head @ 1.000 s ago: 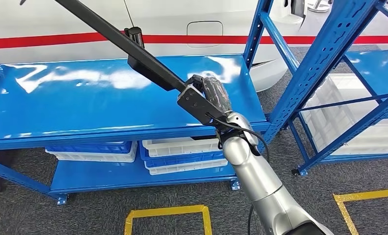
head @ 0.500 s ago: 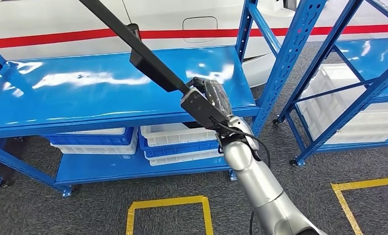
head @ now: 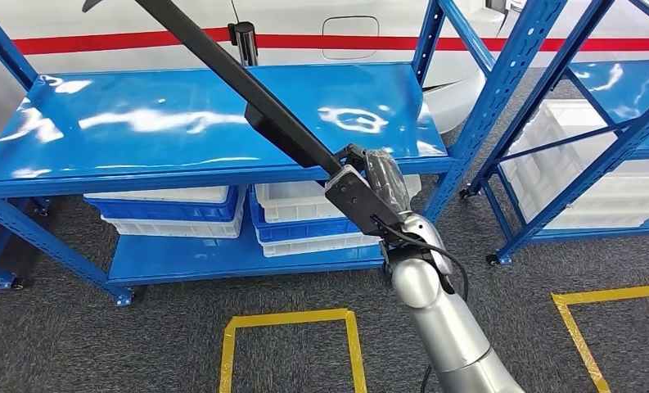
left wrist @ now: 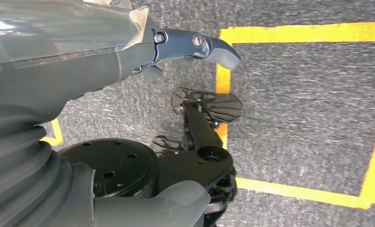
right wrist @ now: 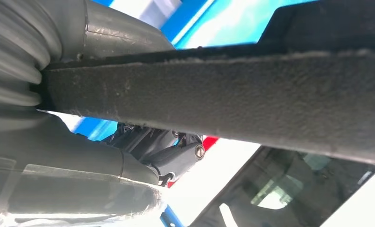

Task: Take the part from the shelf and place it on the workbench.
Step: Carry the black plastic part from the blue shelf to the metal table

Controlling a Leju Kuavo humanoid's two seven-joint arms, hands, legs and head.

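Observation:
The part [head: 239, 80] is a long black bar that slants up and to the left over the blue shelf [head: 141, 139]. My right hand [head: 380, 182] grips its lower end, just in front of the shelf's front edge. In the right wrist view the bar [right wrist: 223, 104] crosses close to the camera, with the right hand [right wrist: 81, 165] wrapped under it. My left hand [left wrist: 128, 47] hangs over the grey floor with its thumb [left wrist: 209, 45] held out and nothing in it.
White and blue crates [head: 304, 213] sit on the shelf's lower level. A second blue rack [head: 550, 82] with white bins stands on the right. Yellow tape squares [head: 288, 319] mark the grey carpet. A white vehicle body with a red stripe [head: 321, 39] lies behind the shelf.
The whole picture has shifted, so the camera has moved. My right hand, still holding the bar, has stayed at about the same spot near the shelf's front edge.

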